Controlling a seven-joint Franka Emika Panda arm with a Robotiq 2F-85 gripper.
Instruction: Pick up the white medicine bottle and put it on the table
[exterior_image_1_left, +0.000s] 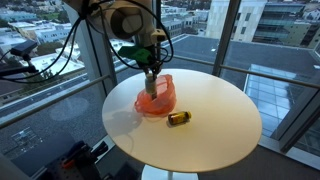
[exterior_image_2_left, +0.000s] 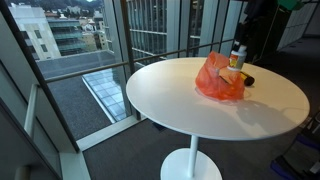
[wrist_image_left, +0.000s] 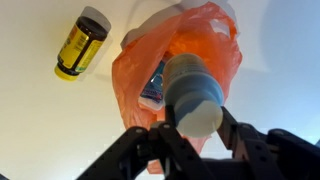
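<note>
Right above the red bag (wrist_image_left: 215, 40), the hand (wrist_image_left: 197, 128) is clenched on the white medicine bottle (wrist_image_left: 192, 92), one finger on each side of its cap. That makes sense to me: the bag's mouth opens upward, so a pinch from above is the only clean way to get at anything in there without dragging the thin plastic along.

In an exterior view the bottle sits at about the level of the bag's top edge. It's too small to tell whether it's fully clear of the plastic.

There's something flat and blue-and-white lying inside the bag, and I can't make out what it is. An amber bottle (wrist_image_left: 80, 45) lies on its side on the surface (wrist_image_left: 40, 130), just beside the bag.

My read is that the pickup is done and the placing isn't. The next move probably calls for carrying the bottle a short way sideways, just clear of the bag, then lowering it and letting go. The main risk I see is the bag snagging on the bottle or the fingers.
</note>
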